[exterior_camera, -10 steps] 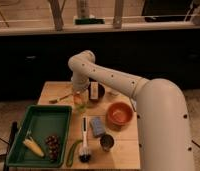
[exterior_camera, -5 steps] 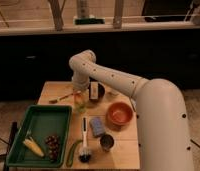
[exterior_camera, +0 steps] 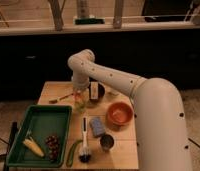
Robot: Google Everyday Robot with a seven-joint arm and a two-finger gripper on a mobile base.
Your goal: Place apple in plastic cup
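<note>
The apple lies on the wooden table (exterior_camera: 125, 150), just right of the green tray. My gripper (exterior_camera: 80, 93) hangs straight down from the white arm, right over the apple and close to it.
A green tray (exterior_camera: 40, 125) at the left holds corn (exterior_camera: 33, 147) and grapes (exterior_camera: 52, 143). An orange bowl (exterior_camera: 119, 113), a blue sponge (exterior_camera: 97, 126), a metal cup (exterior_camera: 107, 142), a brush (exterior_camera: 84, 145) and a dark box (exterior_camera: 95, 92) surround the apple. A spoon (exterior_camera: 60, 98) lies behind it.
</note>
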